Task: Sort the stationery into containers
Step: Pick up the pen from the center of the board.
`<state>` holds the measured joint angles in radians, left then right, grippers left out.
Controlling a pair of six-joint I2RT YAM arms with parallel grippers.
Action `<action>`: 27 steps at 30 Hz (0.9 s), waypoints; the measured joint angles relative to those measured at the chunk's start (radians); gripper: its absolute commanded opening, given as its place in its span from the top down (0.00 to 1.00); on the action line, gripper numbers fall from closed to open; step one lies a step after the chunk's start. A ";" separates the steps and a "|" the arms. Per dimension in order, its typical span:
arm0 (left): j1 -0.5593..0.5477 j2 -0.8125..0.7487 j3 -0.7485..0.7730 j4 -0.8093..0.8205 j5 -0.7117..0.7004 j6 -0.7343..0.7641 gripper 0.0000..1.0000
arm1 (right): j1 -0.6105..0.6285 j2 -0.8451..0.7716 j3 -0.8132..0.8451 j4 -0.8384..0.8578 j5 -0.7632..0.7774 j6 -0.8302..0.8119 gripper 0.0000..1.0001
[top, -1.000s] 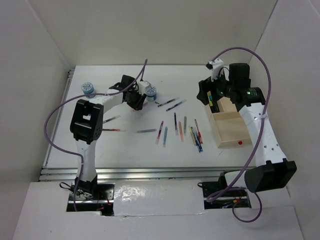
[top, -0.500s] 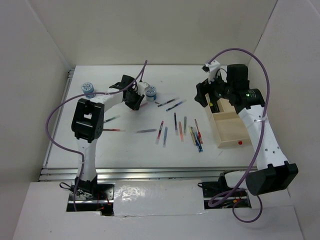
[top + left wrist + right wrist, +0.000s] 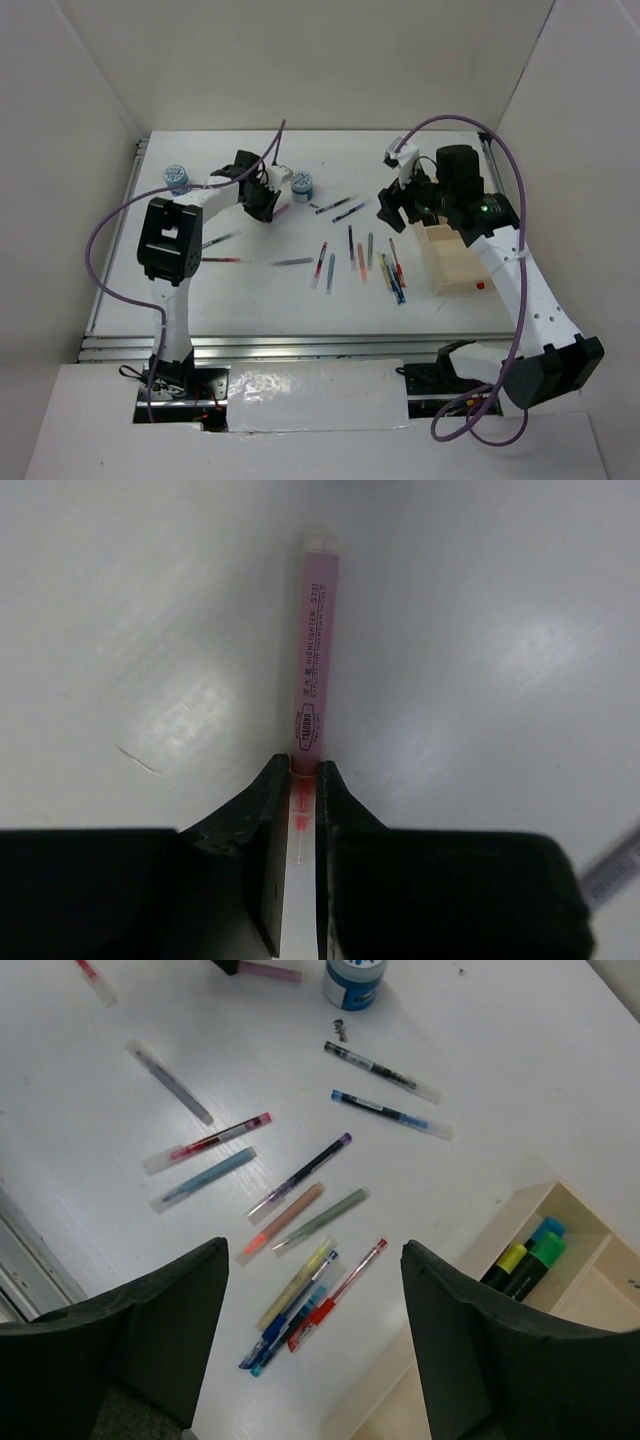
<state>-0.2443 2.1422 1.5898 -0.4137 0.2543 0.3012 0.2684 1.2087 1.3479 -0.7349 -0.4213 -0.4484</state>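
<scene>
**One view from above, two from the wrists**

The top external camera looks down from above and behind the arm bases, taking in the whole desk (image 3: 260, 300) from afar. The left wrist camera sits very near the surface, facing along a pink highlighter (image 3: 315, 650). The right wrist camera hangs higher, looking down at the desk's middle. With the top view it shares the loose pens (image 3: 298, 1175), a blue-white pot (image 3: 353, 982) and the wooden tray (image 3: 560, 1200).

White arms (image 3: 176, 312), black joints (image 3: 165, 242), purple cables (image 3: 455, 117)
</scene>
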 measured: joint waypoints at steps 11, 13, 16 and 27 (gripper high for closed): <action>-0.008 -0.394 -0.137 -0.182 0.490 -0.291 1.00 | 0.307 -0.181 -0.127 0.085 0.043 -0.245 0.37; -0.032 -0.489 -0.187 -0.170 0.576 -0.355 1.00 | 0.407 -0.185 -0.137 0.100 0.066 -0.311 0.36; -0.068 -0.615 -0.285 -0.154 0.668 -0.452 1.00 | 0.526 -0.169 -0.164 0.121 0.113 -0.397 0.35; -0.146 -0.713 -0.371 -0.181 0.729 -0.623 1.00 | 0.668 -0.045 -0.180 0.150 0.211 -0.578 0.35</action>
<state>-0.3904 1.4296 1.2190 -0.5945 0.9829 -0.3214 0.9367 1.1637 1.1683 -0.5846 -0.2100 -1.0260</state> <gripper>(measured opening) 0.223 0.653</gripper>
